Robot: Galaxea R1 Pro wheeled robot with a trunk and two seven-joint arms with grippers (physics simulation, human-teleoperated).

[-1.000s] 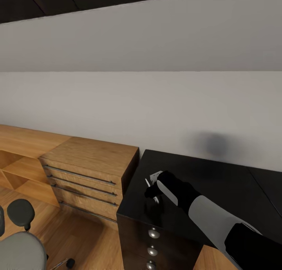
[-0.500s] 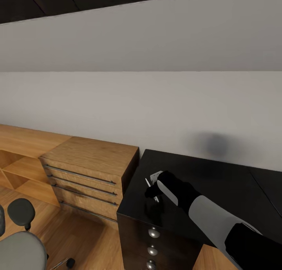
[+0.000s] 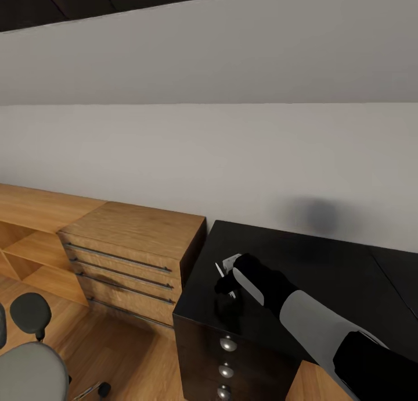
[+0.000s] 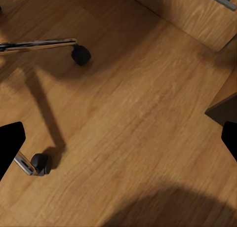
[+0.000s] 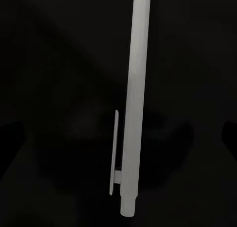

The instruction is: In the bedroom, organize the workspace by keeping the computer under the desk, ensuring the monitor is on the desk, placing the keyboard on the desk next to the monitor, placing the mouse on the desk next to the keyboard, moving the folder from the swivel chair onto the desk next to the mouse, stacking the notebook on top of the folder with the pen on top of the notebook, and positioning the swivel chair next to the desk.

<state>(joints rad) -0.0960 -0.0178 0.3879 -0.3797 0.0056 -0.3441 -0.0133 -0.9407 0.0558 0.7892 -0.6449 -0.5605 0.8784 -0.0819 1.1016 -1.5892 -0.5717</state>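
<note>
1 pen (image 5: 134, 103) over black desk (image 3: 325, 267)

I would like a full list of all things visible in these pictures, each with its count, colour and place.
desk: one, black top, black drawers with round silver knobs, against the wall.
pen: one, white, over the desk top at the right gripper; whether it is held or lying there I cannot tell.
wooden drawer unit: one, light wood with metal bar handles, a small gap away from the desk's end.
swivel chair: one, grey seat, black armrest, chrome legs on black casters, on the floor.
floor: light wood boards.
wall: pale grey, behind the furniture.
right gripper: one, black, above the desk's corner.
left gripper: one, black fingertips, wide apart above the floor.
</note>
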